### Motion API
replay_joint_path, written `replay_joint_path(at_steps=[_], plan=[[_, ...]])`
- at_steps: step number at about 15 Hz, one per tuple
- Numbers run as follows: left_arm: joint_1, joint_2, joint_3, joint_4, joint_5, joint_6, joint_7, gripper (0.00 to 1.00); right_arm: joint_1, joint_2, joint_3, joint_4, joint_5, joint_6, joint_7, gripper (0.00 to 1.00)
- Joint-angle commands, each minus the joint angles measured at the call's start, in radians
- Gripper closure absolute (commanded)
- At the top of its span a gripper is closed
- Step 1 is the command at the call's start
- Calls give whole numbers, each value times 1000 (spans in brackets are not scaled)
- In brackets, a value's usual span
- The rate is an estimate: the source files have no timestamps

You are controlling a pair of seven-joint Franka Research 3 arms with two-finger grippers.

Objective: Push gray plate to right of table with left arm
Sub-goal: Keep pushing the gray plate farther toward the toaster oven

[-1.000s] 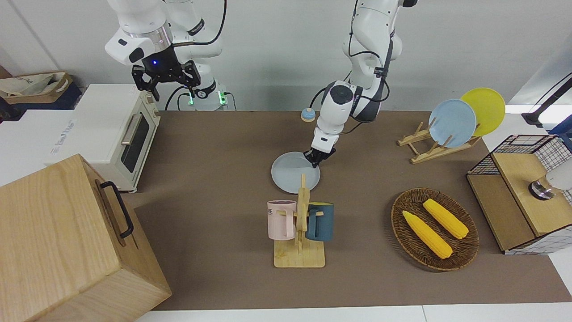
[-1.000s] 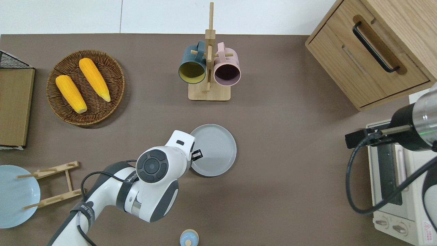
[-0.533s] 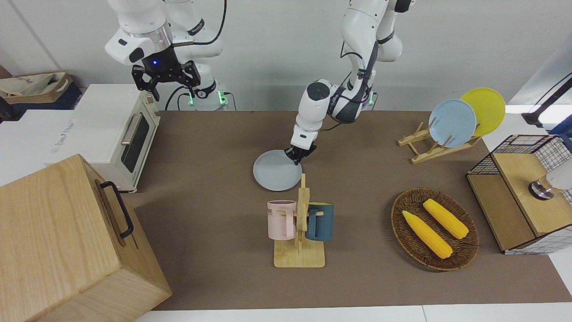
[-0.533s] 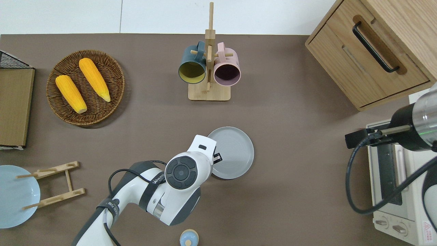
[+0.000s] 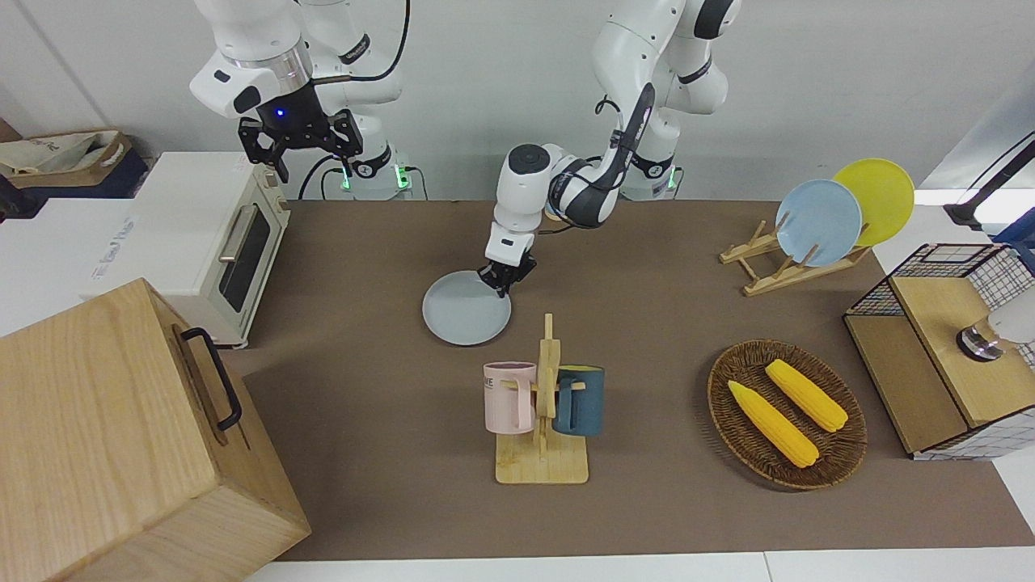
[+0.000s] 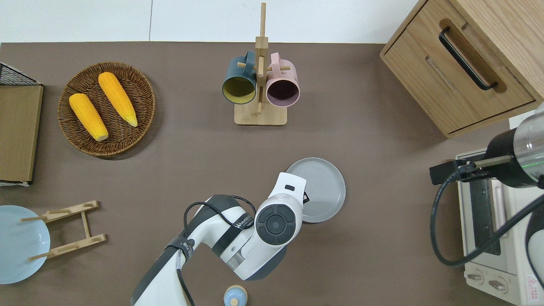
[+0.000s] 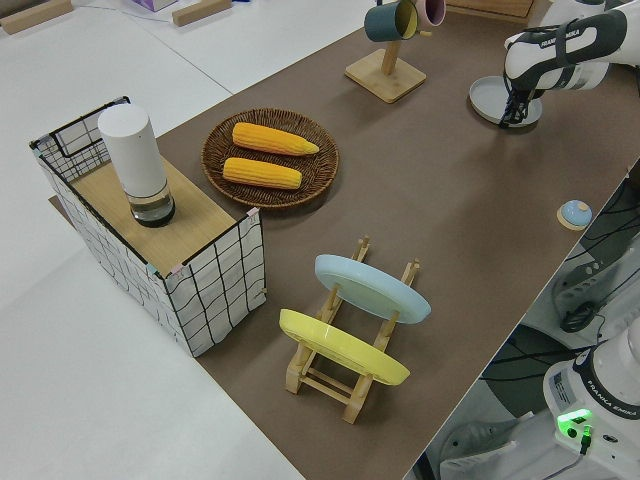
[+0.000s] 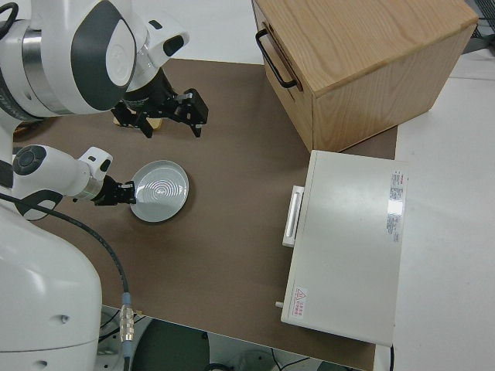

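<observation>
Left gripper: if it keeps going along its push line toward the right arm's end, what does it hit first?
Nothing but the gray plate that the left gripper already touches. Past it the table looks bare up to the toaster oven, probably the first obstacle, though the exact heading is unclear.

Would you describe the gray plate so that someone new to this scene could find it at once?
Start at the wooden mug stand holding the pink and teal mugs, mid-table. Nearer the robots, the gray plate lies flat on the brown table, the left gripper at its rim. The blue plate and yellow plate stand on edge in a rack.
</observation>
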Motion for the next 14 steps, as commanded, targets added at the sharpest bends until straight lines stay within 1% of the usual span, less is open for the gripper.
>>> replay_joint_path(at_steps=[1,5,7,10,14], plan=[[-69,113,11,97,57,-4,-106,1000,-20,-3,15,8,10,-15,1,17],[-101,154,9,157,112,-5,-181,1000,-20,-3,15,8,10,-15,1,17],[-123,170,15,163,117,-4,-192,1000,-20,-3,15,8,10,-16,1,17],[-135,181,11,189,115,-4,-193,1000,-20,-3,13,8,10,-15,2,17],[-150,220,12,243,117,-5,-209,1000,-20,-3,15,8,10,-16,1,17]])
